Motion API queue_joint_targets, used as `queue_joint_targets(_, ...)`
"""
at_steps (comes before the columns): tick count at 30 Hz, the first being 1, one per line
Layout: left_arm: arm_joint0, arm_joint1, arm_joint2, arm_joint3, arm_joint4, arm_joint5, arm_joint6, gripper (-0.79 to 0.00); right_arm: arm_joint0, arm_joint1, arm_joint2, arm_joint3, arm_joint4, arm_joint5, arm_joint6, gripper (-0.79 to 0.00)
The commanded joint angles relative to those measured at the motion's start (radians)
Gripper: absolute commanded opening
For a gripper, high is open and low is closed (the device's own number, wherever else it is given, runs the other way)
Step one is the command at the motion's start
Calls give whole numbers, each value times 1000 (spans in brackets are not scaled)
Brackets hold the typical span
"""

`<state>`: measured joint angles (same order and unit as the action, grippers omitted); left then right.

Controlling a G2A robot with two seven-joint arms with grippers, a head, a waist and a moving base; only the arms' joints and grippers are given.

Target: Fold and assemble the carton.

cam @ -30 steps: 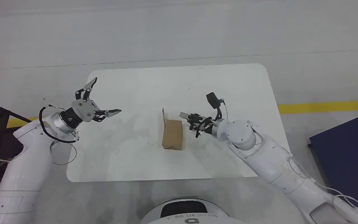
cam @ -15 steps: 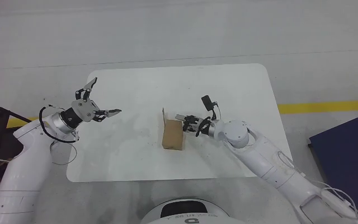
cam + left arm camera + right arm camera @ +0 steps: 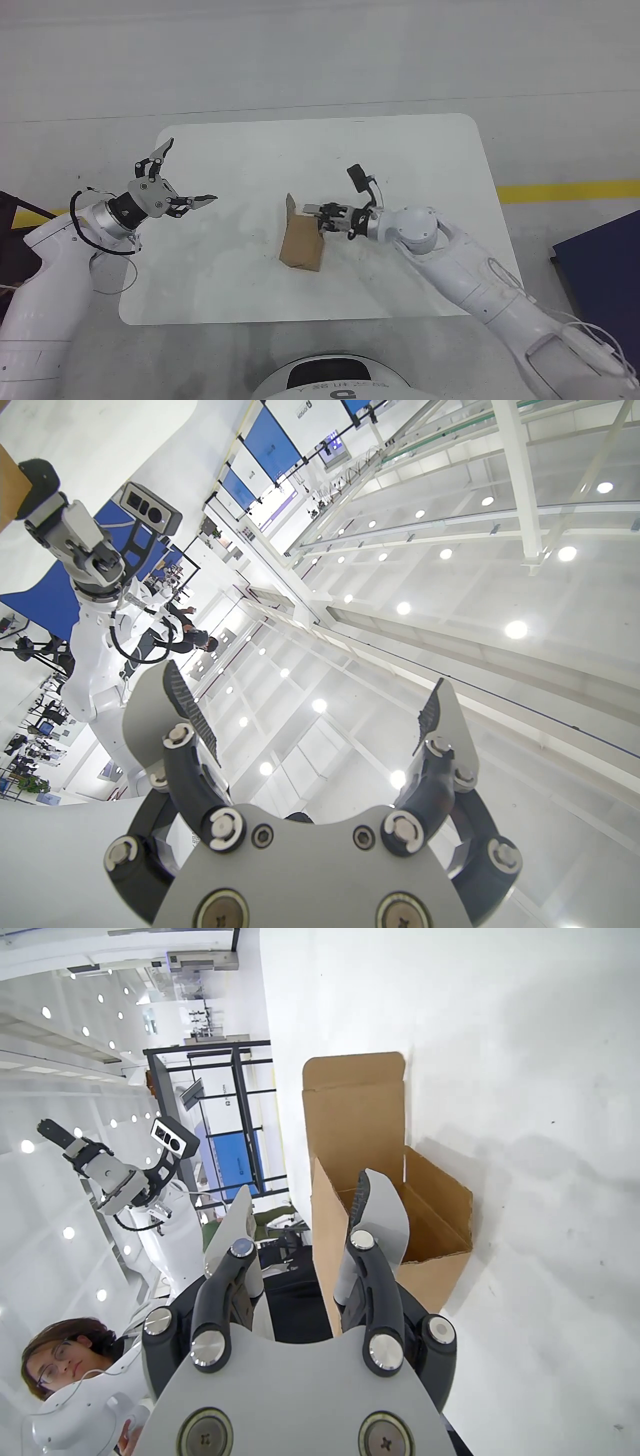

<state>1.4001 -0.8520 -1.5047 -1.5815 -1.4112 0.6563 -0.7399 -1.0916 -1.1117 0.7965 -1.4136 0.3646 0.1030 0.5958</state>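
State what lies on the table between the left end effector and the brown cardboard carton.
Nothing: in the top view, only bare white table separates the open left end effector from the brown cardboard carton.

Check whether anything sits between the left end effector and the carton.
Nothing visible does: only tabletop lies between the open left end effector and the carton, one wall of which the right end effector straddles.

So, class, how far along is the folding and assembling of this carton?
Done: the carton is squared up into an open box on the table. In hand: the right gripper straddles one side wall, one finger inside, one outside, jaws apart. Left to do: the end flap stands unfolded and the opening is not closed. The left gripper is open, away from the carton.
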Motion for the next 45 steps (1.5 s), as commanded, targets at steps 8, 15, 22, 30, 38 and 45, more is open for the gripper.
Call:
queue_joint_targets(8, 0, 0, 0, 0, 0, 0, 0, 0, 1, -11, 6, 27, 55, 7, 82, -508)
queue_joint_targets(15, 0, 0, 0, 0, 0, 0, 0, 0, -9, -15, -1, 10, 46, 41, 121, -523)
queue_joint_targets(22, 0, 0, 0, 0, 0, 0, 0, 0, -14, -19, -11, -11, 26, 74, 144, -785)
queue_joint_targets(30, 0, 0, 0, 0, 0, 0, 0, 0, -41, -4, 54, -122, -127, 68, -28, -785)
queue_joint_targets(38, 0, 0, 0, 0, 0, 0, 0, 0, -164, 44, 57, -454, -745, 378, -237, -785)
queue_joint_targets(45, 0, 0, 0, 0, 0, 0, 0, 0, -150, 35, -42, -494, -1014, 542, -173, -785)
